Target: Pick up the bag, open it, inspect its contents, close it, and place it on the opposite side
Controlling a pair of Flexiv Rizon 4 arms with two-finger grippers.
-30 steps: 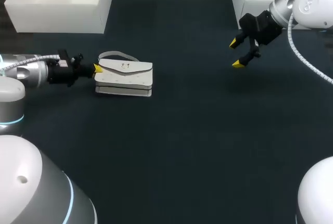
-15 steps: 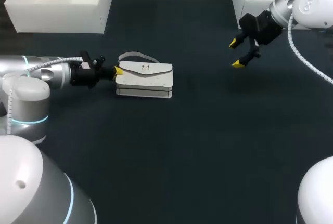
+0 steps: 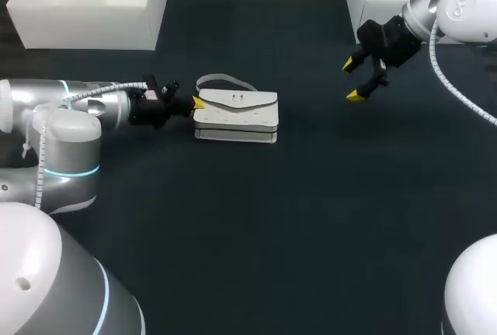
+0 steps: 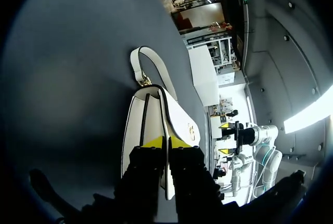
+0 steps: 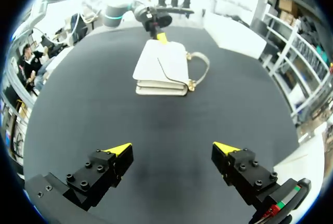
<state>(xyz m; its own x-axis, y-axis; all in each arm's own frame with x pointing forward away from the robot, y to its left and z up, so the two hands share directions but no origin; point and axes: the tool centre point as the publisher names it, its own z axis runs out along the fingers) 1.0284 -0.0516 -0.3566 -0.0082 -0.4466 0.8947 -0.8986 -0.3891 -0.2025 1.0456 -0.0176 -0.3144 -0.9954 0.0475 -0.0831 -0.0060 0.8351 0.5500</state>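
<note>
Our left gripper (image 3: 194,104) is pinched narrow on the end of a white flap-front handbag with a gold clasp (image 3: 237,109), one yellow tip on each side of the flap edge. The left arm (image 3: 93,106) stretches low and level in from the left edge of the dark table (image 3: 272,218). The bag rests near the middle, closer to the far edge, with its strap curving along its far side. Our right gripper (image 3: 351,80) hangs near the far right corner, fingers spread wide and holding nothing, well apart from the bag. A white open box (image 3: 85,1) sits at the far left corner.
</note>
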